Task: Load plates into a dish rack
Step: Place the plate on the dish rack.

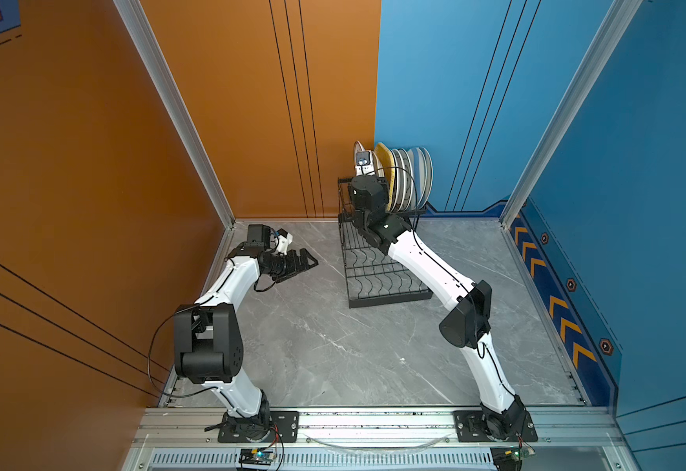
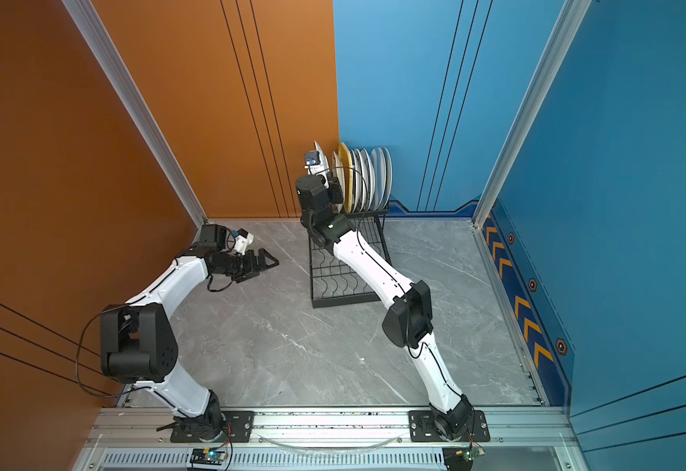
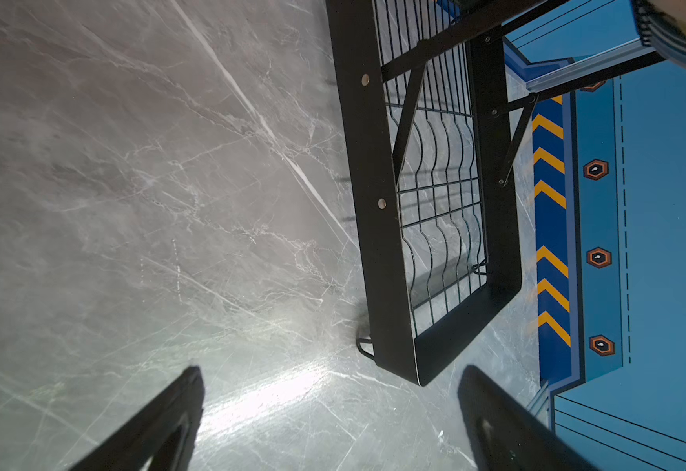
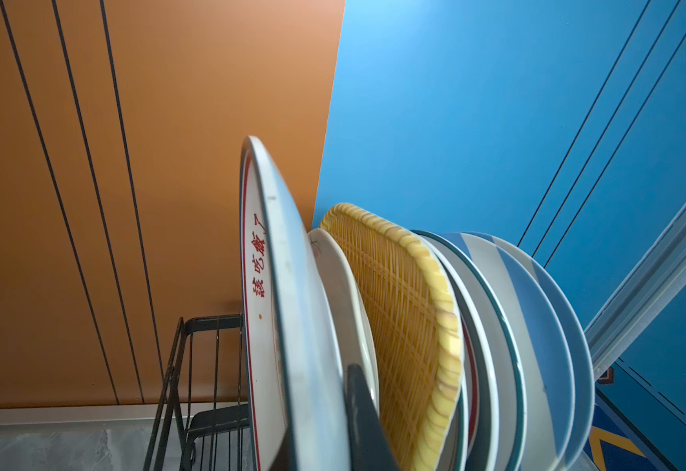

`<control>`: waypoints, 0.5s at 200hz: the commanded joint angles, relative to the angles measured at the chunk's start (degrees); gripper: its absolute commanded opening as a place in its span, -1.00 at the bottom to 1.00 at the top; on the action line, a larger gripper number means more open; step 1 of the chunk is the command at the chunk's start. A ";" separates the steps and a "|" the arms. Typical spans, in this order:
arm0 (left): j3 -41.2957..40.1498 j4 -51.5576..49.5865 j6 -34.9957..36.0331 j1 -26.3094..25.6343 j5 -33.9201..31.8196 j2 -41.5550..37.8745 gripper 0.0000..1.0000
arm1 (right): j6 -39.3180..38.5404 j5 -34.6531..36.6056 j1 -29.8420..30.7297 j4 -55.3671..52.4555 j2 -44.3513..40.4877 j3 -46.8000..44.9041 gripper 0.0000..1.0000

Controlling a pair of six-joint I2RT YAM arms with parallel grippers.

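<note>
1. Grey marble tabletop (image 1: 333,346); dish rack (image 1: 390,301) sits at the back, plates (image 1: 408,179) standing on edge in its raised tier.
2. Right gripper (image 4: 345,387) pinches the red-lettered plate (image 4: 288,285) at the row's end. I'd lower it straight and release only once it's seated.
3. Left gripper (image 3: 333,375) spread, empty, near the dish rack.

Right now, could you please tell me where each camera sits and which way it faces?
Top views: above the base, looking down on table, dish rack, left arm, right arm.
Left wrist: faces the dish rack past the open left gripper.
Right wrist: faces racked plates; right gripper shut on lettered plate.
Shared by all: dish rack.
</note>
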 commanded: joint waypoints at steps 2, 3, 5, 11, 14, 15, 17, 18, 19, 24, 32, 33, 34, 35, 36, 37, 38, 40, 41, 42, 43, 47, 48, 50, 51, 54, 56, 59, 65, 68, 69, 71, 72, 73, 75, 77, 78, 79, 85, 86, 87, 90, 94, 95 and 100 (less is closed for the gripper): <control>-1.27 0.58 0.90 0.57 1.25 -0.10 0.96 | -1.53 1.20 -0.61 5.31 -0.04 2.91 -1.00; -1.29 0.57 0.90 0.57 1.24 -0.10 0.96 | -1.53 1.18 -0.62 5.34 0.04 2.91 -1.00; -1.29 0.63 0.89 0.57 1.23 -0.08 0.96 | -1.53 1.17 -0.69 5.25 0.14 2.97 -1.00; -1.38 0.72 0.92 0.65 1.28 -0.09 0.96 | -1.48 1.08 -0.89 5.12 0.28 2.97 -1.00; -1.42 0.73 0.83 0.66 1.31 -0.07 0.96 | -1.47 1.08 -0.97 5.05 0.36 2.92 -1.00; -1.45 0.78 0.82 0.66 1.32 -0.09 0.96 | -1.50 1.08 -0.97 5.03 0.41 2.96 -1.00; -1.47 0.81 0.81 0.66 1.25 -0.09 0.96 | -1.48 1.08 -0.98 5.02 0.51 2.98 -1.00; -1.51 0.82 0.81 0.66 1.24 -0.10 0.96 | -1.50 1.08 -0.98 5.02 0.53 2.94 -1.00; -1.54 0.82 0.81 0.66 1.28 -0.10 0.96 | -1.52 1.08 -0.98 4.98 0.58 2.92 -1.00; -1.56 0.86 0.81 0.61 1.23 -0.08 0.96 | -1.46 1.08 -0.96 4.91 0.70 2.92 -1.00; -1.63 1.05 0.72 0.74 1.23 -0.05 0.96 | -1.38 0.92 -0.91 4.65 0.96 2.96 -1.00; -1.64 1.02 0.72 0.74 1.23 -0.03 0.96 | -1.36 0.87 -0.90 4.61 0.97 2.93 -1.00; -1.64 0.97 0.72 0.74 1.23 -0.06 0.96 | -1.36 0.84 -0.94 4.60 0.98 2.92 -1.00; -1.65 0.98 0.72 0.74 1.28 -0.04 0.96 | -1.36 0.83 -0.91 4.50 1.03 2.95 -1.00; -1.65 0.99 0.72 0.74 1.34 -0.02 0.96 | -1.31 0.78 -0.90 4.50 1.05 2.93 -1.00; -1.65 0.99 0.72 0.74 1.33 -0.02 0.96 | -1.29 0.75 -0.90 4.45 1.06 2.91 -1.00; -1.60 1.00 0.72 0.74 1.32 -0.06 0.96 | -1.32 0.70 -0.94 4.43 1.11 2.91 -1.00; -1.64 1.00 0.74 0.74 1.32 -0.02 0.96 | -1.19 0.65 -0.92 4.34 1.26 2.91 -1.00; -1.69 1.00 0.73 0.74 1.32 -0.02 0.96 | -1.18 0.60 -0.95 4.33 1.26 2.95 -1.00; -1.67 1.00 0.72 0.74 1.28 -0.01 0.96 | -1.14 0.58 -0.96 4.32 1.25 2.92 -1.00; -1.70 1.00 0.72 0.74 1.25 -0.01 0.96 | -1.11 0.56 -0.97 4.32 1.25 2.91 -1.00; -1.72 1.00 0.72 0.74 1.23 -0.01 0.96 | -1.11 0.47 -0.96 4.21 1.38 2.94 -1.00; -1.73 1.00 0.72 0.74 1.23 -0.01 0.96 | -1.10 0.47 -0.97 4.18 1.36 2.92 -1.00; -1.73 1.04 0.72 0.79 1.23 0.03 0.96 | -1.07 0.42 -0.93 4.15 1.41 2.93 -1.00; -1.74 1.06 0.76 0.81 1.23 0.01 0.96 | -1.08 0.44 -0.95 4.15 1.46 2.91 -1.00; -1.73 1.08 0.66 0.78 1.28 0.02 0.96 | -1.17 0.46 -0.97 4.06 1.58 2.98 -1.00; -1.80 1.13 0.64 0.78 1.24 -0.03 0.96 | -1.17 0.46 -0.98 4.06 1.60 2.92 -1.00; -1.82 1.17 0.59 0.76 1.23 -0.06 0.96 | -1.18 0.42 -0.98 3.99 1.68 2.90 -1.00; -1.90 1.30 0.54 0.87 1.24 0.00 0.96 | -1.05 0.38 -0.98 3.81 1.82 2.98 -1.00; -1.96 1.35 0.50 0.91 1.24 0.01 0.96 | -1.02 0.38 -0.91 3.71 1.91 2.92 -1.00; -1.98 1.35 0.48 0.92 1.24 0.00 0.96 | -1.01 0.38 -0.90 3.71 1.97 2.96 -1.00; -1.97 1.35 0.46 0.92 1.28 -0.01 0.96 | -1.00 0.38 -0.96 3.66 1.96 2.98 -1.00; -1.99 1.39 0.46 0.92 1.25 -0.01 0.96 | -1.00 0.38 -0.97 3.64 1.96 2.94 -1.00; -1.95 1.41 0.46 0.92 1.24 0.04 0.96 | -1.00 0.38 -0.97 3.63 2.00 2.97 -1.00; -2.05 1.43 0.41 0.92 1.26 0.00 0.96 | -1.00 0.38 -0.98 3.68 2.03 2.92 -1.00; -2.08 1.50 0.38 0.92 1.19 0.04 0.96 | -0.98 0.38 -0.98 3.52 2.04 2.95 -1.00; -2.04 1.51 0.37 0.92 1.21 0.01 0.96 | -0.99 0.38 -1.86 3.48 2.04 2.97 -1.00; -2.06 1.52 0.37 0.92 1.22 0.05 0.96 | -1.00 0.38 -2.30 3.46 2.04 2.98 -1.00; -2.21 1.61 0.28 0.92 1.24 -0.01 0.96 | -0.85 0.29 -2.79 3.23 2.23 2.96 -1.00; -2.24 1.61 0.28 0.92 1.23 0.03 0.96 | -0.84 0.25 -2.85 3.16 2.27 2.97 -1.00; -2.25 1.65 0.24 0.92 1.28 0.01 0.96 | -0.83 0.22 -2.88 3.12 2.24 2.98 -1.00; -2.26 1.69 0.20 0.91 1.21 0.04 0.96 | -0.72 0.20 -2.99 2.94 2.31 2.93 -1.00; -2.34 1.83 0.16 0.92 1.15 0.04 0.96 | -0.68 0.22 -3.04 2.91 2.35 2.91 -1.00; -2.39 1.85 0.13 0.92 1.15 0.01 0.96 | -0.71 0.25 -3.06 2.87 2.37 2.90 -1.00; -2.44 2.00 0.02 0.91 1.21 0.04 0.96 | -0.73 0.22 -3.17 2.70 2.47 2.98 -1.00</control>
